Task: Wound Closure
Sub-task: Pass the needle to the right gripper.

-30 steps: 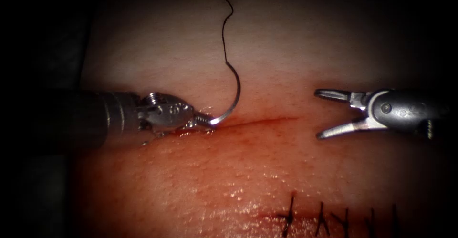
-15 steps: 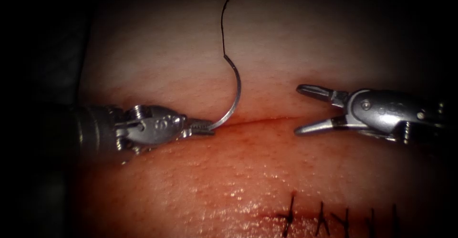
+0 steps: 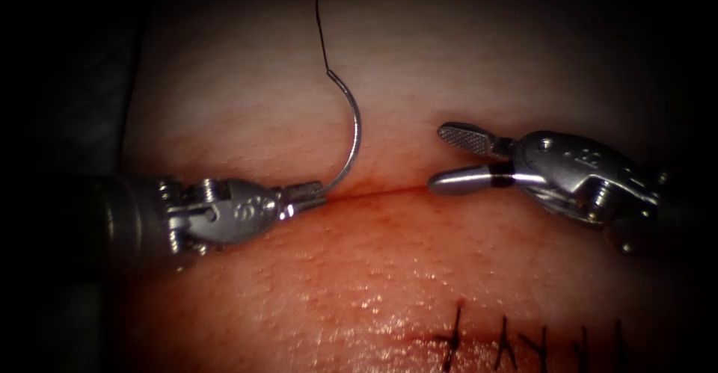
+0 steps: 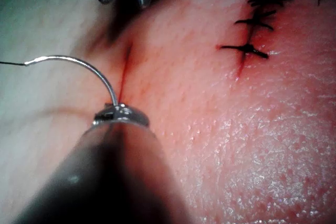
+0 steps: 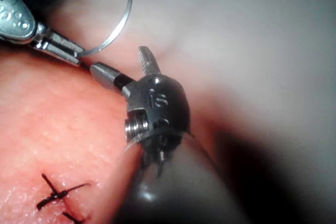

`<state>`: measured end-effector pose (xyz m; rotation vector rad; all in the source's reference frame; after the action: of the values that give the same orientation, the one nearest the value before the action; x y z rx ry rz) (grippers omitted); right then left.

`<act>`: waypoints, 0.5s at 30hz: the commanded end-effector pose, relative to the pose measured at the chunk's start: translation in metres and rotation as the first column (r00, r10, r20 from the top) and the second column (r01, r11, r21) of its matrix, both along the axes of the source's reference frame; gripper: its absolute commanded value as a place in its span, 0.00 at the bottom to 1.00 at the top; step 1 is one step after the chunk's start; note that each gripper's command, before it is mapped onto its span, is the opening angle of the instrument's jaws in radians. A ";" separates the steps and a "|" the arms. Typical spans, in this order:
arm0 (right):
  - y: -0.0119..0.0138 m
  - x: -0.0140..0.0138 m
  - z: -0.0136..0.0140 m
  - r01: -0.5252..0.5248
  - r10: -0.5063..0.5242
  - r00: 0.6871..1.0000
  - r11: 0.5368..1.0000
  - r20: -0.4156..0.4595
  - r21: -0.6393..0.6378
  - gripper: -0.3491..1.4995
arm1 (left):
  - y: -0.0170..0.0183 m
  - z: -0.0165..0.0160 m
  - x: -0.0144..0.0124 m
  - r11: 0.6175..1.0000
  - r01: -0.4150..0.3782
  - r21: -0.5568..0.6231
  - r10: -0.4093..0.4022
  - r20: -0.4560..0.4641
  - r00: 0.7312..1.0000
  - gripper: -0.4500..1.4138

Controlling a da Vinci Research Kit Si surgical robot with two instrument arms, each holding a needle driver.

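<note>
Needle sits clamped near its pointed end in your left tool, right at the cut. The arc rises clear above the tissue on the far side, its blunt end trailing thread up and away. From these views you cannot tell whether the very tip is still under the surface, so treat it as though it is. Over the last second your left tool has drawn leftward along the cut with the needle, while your right tool has come in from the right. It holds nothing, jaws parted, just beside the curve. Follow the needle's own arc rather than pulling straight, or it may tear the edge. Keep the thread slack and clear of both tools. The finished stitches lie well apart, nearer the camera.
</note>
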<state>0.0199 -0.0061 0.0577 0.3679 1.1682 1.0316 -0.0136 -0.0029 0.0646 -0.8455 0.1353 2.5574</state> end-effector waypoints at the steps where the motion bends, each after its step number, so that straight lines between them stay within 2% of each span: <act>1: 0.0000 0.0012 0.0005 -0.017 0.017 1.000 1.000 0.018 0.004 0.62 | 0.0000 0.0004 -0.0006 1.000 0.000 -0.010 0.000 -0.008 1.000 0.00; 3: 0.0000 0.0016 0.0005 -0.040 0.039 0.998 0.999 0.055 0.004 0.63 | -0.0001 0.0001 -0.0007 1.000 0.002 -0.021 -0.003 -0.018 1.000 0.00; 5: 0.0001 0.0021 0.0007 -0.076 0.076 0.991 0.997 0.114 0.003 0.76 | -0.0003 -0.0003 -0.0008 0.999 0.010 -0.045 -0.012 -0.048 0.999 0.00; 8: 0.0001 0.0028 0.0009 -0.122 0.120 0.975 0.992 0.188 -0.001 0.87 | -0.0005 -0.0006 -0.0009 0.997 0.014 -0.077 -0.021 -0.093 0.995 0.00; 10: 0.0002 0.0030 0.0010 -0.142 0.139 0.966 0.990 0.219 -0.003 0.88 | -0.0005 -0.0007 -0.0009 0.995 0.016 -0.099 -0.028 -0.116 0.993 0.00; 12: 0.0005 0.0038 0.0011 -0.181 0.176 0.944 0.983 0.279 -0.007 0.88 | -0.0006 -0.0007 -0.0011 0.989 0.010 -0.145 -0.035 -0.168 0.985 0.00; 15: 0.0009 0.0047 0.0010 -0.205 0.197 0.933 0.979 0.302 -0.003 0.87 | -0.0007 -0.0009 -0.0013 0.979 -0.002 -0.204 -0.045 -0.222 0.974 0.00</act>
<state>0.0239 -0.0054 0.0583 0.1044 0.9225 1.2410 -0.0144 -0.0037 0.0632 -0.6119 0.4888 2.6422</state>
